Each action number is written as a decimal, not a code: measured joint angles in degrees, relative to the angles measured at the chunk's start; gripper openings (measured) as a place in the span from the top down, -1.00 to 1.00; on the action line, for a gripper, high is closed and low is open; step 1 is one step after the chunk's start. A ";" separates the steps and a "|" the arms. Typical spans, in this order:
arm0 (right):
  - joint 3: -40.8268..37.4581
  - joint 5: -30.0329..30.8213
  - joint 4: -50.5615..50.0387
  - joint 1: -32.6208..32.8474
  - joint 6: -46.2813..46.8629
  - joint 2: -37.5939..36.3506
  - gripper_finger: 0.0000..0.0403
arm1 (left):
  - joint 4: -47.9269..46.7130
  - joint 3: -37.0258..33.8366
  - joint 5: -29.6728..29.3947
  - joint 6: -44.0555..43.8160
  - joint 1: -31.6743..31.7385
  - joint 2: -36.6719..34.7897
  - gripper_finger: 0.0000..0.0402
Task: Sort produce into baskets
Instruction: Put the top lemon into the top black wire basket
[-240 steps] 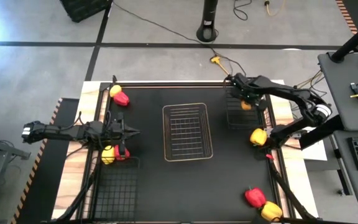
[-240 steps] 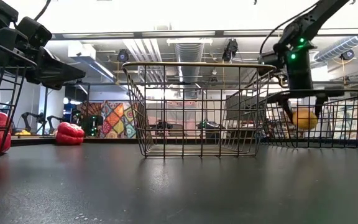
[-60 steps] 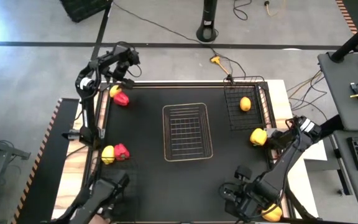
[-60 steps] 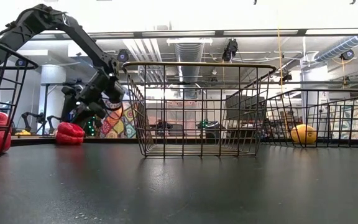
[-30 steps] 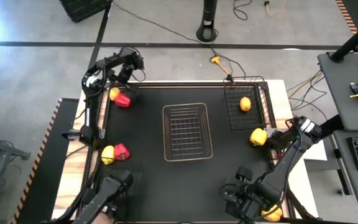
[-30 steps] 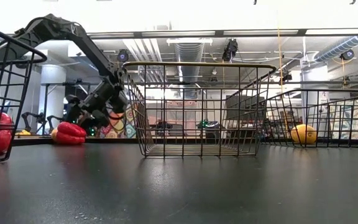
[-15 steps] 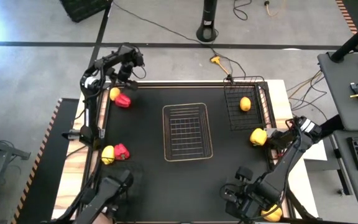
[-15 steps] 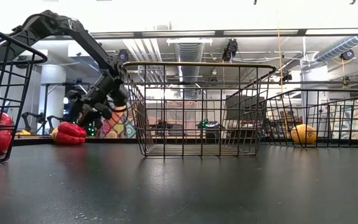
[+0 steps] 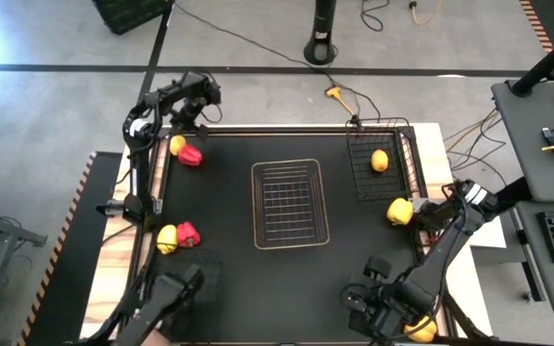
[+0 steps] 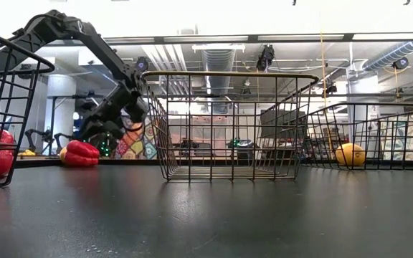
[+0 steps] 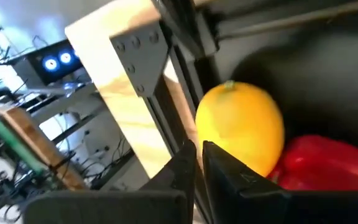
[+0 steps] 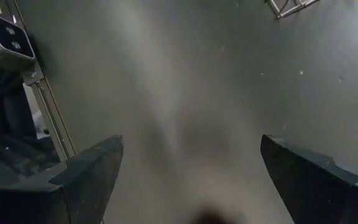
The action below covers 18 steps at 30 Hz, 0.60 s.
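A lemon (image 9: 177, 144) and a red bell pepper (image 9: 190, 155) lie side by side on the black table at its far left corner; both show close in the left wrist view (image 11: 241, 127) (image 11: 328, 168). My left gripper (image 9: 185, 123) is shut and empty, just above and beyond them (image 10: 95, 129). My right gripper (image 9: 362, 288) is wide open and empty (image 12: 191, 180) over bare table at the near right. A yellow pepper (image 9: 419, 329) shows partly under the right arm. A lemon (image 9: 380, 160) lies in the far-right black basket (image 9: 359, 183).
The pale wire basket (image 9: 289, 204) stands at the table's middle. A yellow pepper (image 9: 399, 210) lies on the table at the right. A yellow pepper and a red pepper (image 9: 188, 234) lie at the left, just beyond the near-left black basket (image 10: 6, 93).
My left gripper has risen a little above the far-left lemon and red pepper, staying shut. The produce has not moved.
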 joint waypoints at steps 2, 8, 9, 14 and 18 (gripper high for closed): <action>0.00 -0.02 -0.02 0.19 -0.13 0.00 -0.85 | 0.05 -1.73 -2.22 -1.35 0.41 0.02 0.98; 0.00 -0.02 -0.03 0.37 -0.13 0.00 -0.85 | 0.03 -2.86 -4.37 -1.19 0.51 0.02 1.00; 0.00 -0.02 -0.02 0.36 -0.13 0.00 -0.85 | 0.05 -2.80 -3.99 -1.09 0.44 0.02 1.00; 0.00 0.00 -0.01 0.36 0.70 0.00 -0.85 | 0.03 -2.61 -2.45 0.71 0.55 0.02 1.00; 0.00 0.00 -0.01 0.36 0.87 0.00 -0.85 | 0.03 -2.60 -1.47 1.84 0.08 0.02 1.00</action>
